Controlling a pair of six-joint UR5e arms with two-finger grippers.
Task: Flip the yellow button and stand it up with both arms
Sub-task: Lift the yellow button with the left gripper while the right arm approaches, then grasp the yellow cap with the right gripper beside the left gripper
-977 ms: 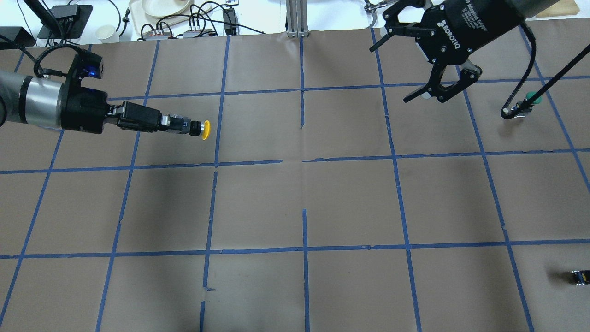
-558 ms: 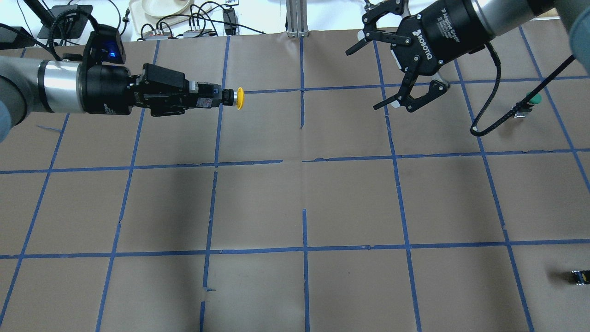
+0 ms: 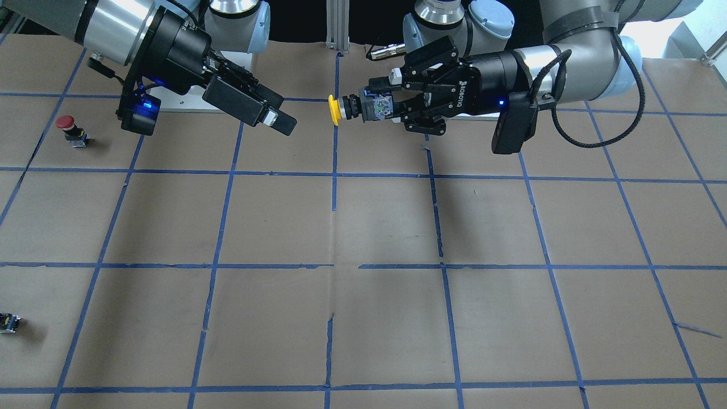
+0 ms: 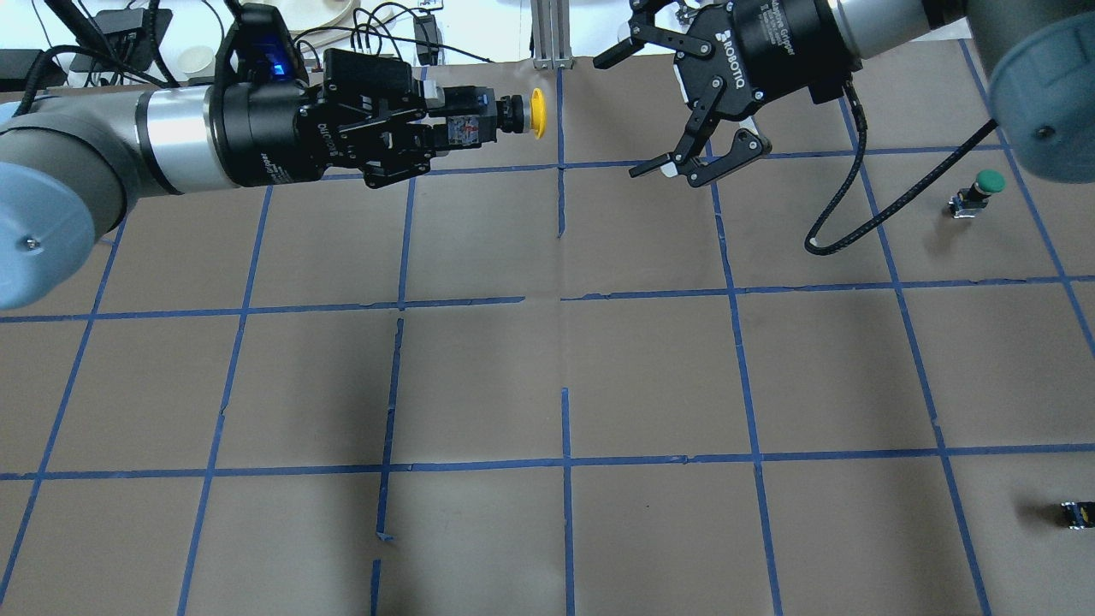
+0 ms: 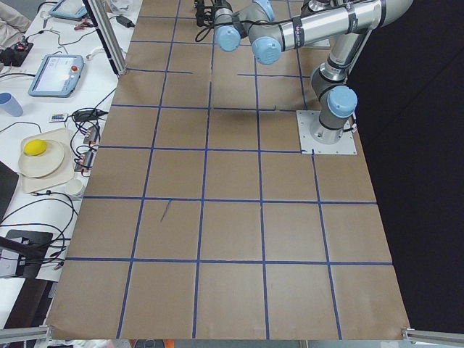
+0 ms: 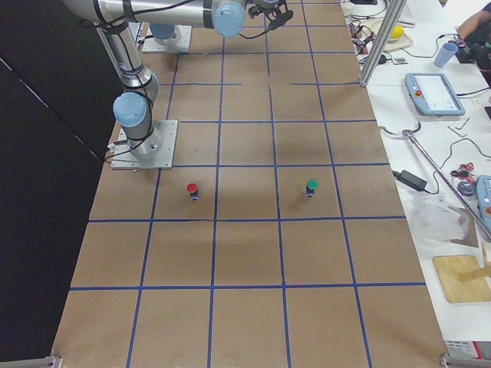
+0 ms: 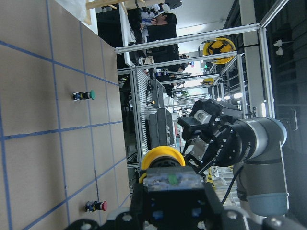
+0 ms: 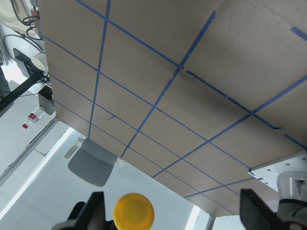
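My left gripper (image 4: 462, 128) is shut on the dark body of the yellow button (image 4: 536, 113) and holds it level in the air over the table's far middle, cap pointing at my right gripper. In the front view my left gripper (image 3: 379, 107) holds the yellow button (image 3: 334, 109) the same way. My right gripper (image 4: 618, 120) is open and empty, a short gap from the cap, jaws facing it. In the front view my right gripper (image 3: 284, 122) shows edge-on. The right wrist view shows the cap (image 8: 134, 211) between its fingers (image 8: 93, 211). The left wrist view shows the cap (image 7: 163, 158) too.
A green-capped button (image 4: 984, 186) stands at the right and a red-capped one (image 3: 68, 126) near my right arm's base. Cables and a plate lie beyond the table's far edge (image 4: 342, 51).
My left gripper has risen and moved right toward the table's far middle with the button. My right gripper has moved left toward it, still open.
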